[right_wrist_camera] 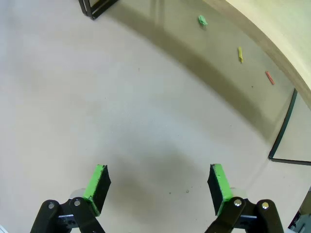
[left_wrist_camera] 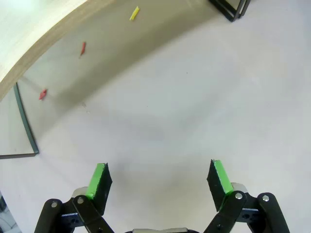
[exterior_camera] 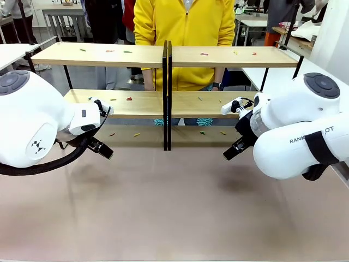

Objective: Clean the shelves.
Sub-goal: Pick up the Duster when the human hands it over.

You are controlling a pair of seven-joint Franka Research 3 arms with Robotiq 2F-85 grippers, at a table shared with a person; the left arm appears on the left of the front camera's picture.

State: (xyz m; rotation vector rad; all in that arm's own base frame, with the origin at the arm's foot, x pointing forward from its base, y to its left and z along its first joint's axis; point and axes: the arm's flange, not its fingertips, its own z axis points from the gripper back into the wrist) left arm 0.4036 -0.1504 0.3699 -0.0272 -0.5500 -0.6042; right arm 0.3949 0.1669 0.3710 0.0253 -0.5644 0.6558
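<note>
With the left gripper [left_wrist_camera: 160,177] and right gripper [right_wrist_camera: 159,179] both wide and empty and the shelves [exterior_camera: 98,54] just ahead, reaching for scraps [left_wrist_camera: 83,47] under the low board [left_wrist_camera: 34,29] could jam a finger against it.

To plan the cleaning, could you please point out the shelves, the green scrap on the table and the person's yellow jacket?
shelves [exterior_camera: 98,56]: front view, upper left board.
green scrap [right_wrist_camera: 202,20]: right wrist view, its middle.
yellow jacket [exterior_camera: 163,22]: front view, chest.
</note>
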